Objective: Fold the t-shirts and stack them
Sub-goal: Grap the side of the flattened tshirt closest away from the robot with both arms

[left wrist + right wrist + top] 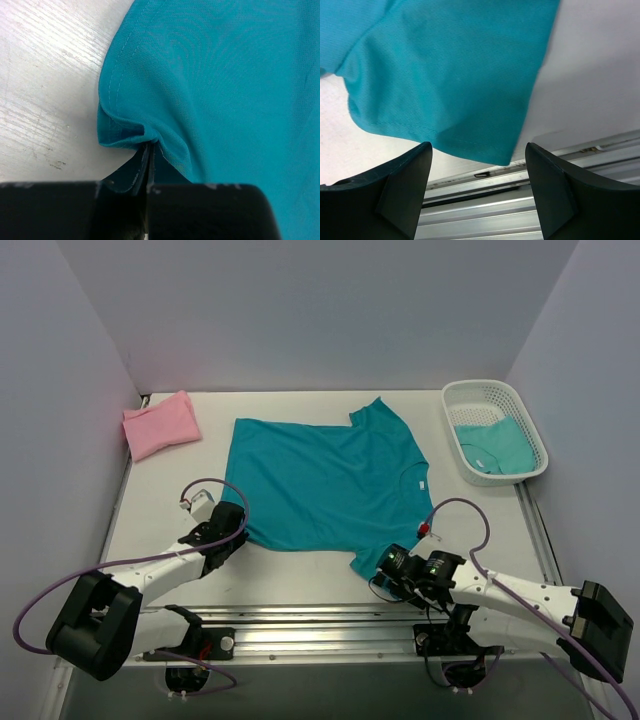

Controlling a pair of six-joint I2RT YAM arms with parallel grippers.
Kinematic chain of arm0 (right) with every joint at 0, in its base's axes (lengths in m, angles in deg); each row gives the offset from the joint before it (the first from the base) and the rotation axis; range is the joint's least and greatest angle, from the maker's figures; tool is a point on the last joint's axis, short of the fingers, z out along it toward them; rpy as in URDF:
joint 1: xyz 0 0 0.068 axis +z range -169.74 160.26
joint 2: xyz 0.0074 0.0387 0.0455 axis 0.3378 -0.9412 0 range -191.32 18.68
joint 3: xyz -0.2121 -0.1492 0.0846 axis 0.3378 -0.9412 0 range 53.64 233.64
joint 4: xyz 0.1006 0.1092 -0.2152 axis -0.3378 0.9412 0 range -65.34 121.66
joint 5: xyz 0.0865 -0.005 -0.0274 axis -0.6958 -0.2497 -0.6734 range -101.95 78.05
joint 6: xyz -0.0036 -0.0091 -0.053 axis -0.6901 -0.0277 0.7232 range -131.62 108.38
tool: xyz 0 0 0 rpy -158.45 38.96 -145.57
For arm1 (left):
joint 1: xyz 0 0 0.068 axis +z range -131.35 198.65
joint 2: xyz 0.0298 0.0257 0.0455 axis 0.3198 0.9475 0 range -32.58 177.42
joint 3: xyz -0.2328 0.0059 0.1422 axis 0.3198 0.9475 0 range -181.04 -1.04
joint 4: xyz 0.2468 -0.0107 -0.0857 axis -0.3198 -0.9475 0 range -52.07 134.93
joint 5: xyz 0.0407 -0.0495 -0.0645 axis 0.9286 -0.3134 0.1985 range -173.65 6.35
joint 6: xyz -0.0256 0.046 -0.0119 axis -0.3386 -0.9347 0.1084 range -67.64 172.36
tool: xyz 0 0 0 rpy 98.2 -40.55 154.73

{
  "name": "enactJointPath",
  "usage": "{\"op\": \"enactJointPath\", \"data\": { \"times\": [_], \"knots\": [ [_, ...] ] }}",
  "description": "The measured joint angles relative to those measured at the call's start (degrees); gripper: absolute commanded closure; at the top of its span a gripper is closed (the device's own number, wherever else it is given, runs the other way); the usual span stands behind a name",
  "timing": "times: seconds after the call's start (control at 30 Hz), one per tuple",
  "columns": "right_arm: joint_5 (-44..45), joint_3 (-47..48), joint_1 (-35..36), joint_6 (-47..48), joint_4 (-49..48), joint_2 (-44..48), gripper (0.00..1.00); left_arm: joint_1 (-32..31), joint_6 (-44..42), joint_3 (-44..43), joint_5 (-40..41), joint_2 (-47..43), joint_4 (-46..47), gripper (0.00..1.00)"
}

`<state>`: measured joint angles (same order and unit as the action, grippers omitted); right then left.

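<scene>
On the white surface [160,490], left jaws pinch the hem of the teal cotton t-shirt [325,480]; right jaws stand spread.

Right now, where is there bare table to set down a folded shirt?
Biggest patch: table left of the teal shirt, nearer than the pink shirt. Smaller: nearer than the basket, right of the teal shirt, under the right arm's cable. Crowded: near edge, left gripper pinching the hem, right gripper open at a sleeve.
</scene>
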<state>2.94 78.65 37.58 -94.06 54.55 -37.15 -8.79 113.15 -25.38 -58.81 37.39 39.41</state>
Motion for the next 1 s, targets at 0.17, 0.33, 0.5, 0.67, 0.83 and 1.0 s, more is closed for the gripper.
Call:
{"op": "enactJointPath", "data": {
  "times": [0.17, 0.33, 0.5, 0.67, 0.83, 1.0],
  "knots": [
    [-0.2, 1.2, 0.2, 0.0, 2.9, 0.1, 0.31, 0.0, 0.0, 0.0, 0.0, 0.0, 0.0, 0.98],
    [-0.4, 1.4, 0.2, 0.0, 2.3, -0.9, 0.37, 0.0, 0.0, 0.0, 0.0, 0.5, 0.4, 0.98],
    [-1.1, 1.3, 0.2, -0.1, -0.2, -4.1, 0.40, 0.0, 0.0, 0.0, 0.0, 0.9, 1.2, 0.98],
    [-1.4, 1.4, 0.2, 0.0, -2.1, -5.6, 0.55, 0.0, -0.1, 0.0, 0.0, 1.0, 1.4, 0.98],
    [-1.6, 1.6, 0.2, 0.1, -3.7, -7.2, 0.84, 0.0, -0.2, 0.0, 0.0, 1.0, 1.5, 0.98],
    [-1.7, 1.6, 0.2, 0.0, -3.7, -7.7, 0.97, 0.0, -0.2, 0.0, 0.0, 1.1, 1.8, 0.98]
  ]
}}
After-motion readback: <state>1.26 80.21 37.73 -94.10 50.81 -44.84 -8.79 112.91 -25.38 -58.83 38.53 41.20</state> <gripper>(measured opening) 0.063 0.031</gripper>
